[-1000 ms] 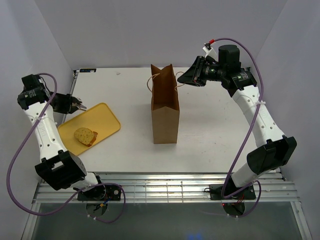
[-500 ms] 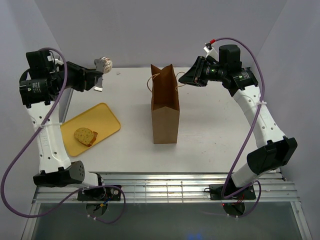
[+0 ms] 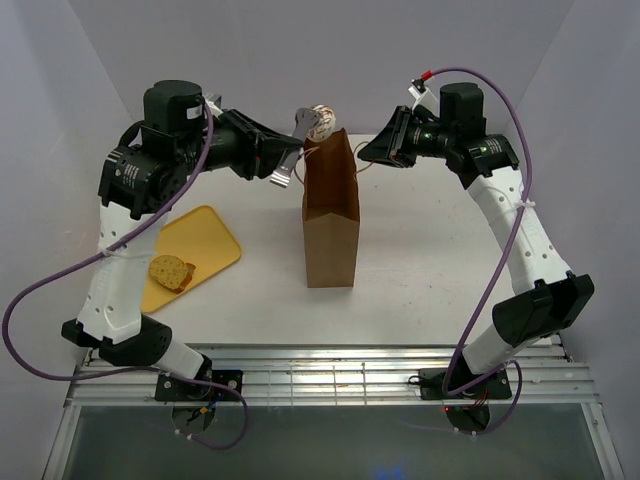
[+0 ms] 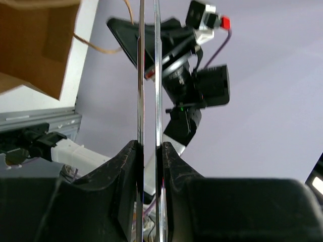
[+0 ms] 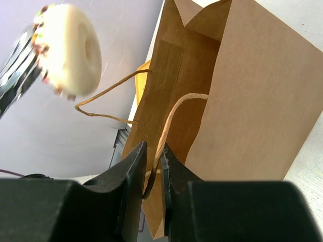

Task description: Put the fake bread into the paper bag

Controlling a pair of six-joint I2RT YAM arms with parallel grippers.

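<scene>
Above the paper bag (image 3: 331,225) near the desk's (image 3: 430,260) far edge, your left hand (image 4: 150,148) clamps tongs (image 3: 297,135) pinching the bun (image 3: 322,121); your right hand (image 5: 154,166) pinches its handle (image 5: 176,108). Release off-centre and the bun may glance off the bag and land outside. A slice (image 3: 168,270) lies on the tray (image 3: 215,235).

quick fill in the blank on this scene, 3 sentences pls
1. The left gripper is shut on metal ____ that carry the round bun.
2. The right gripper pinches a looped ____ of the paper bag.
3. The bread slice lies on the yellow ____.

Missing words: tongs; handle; tray.
</scene>
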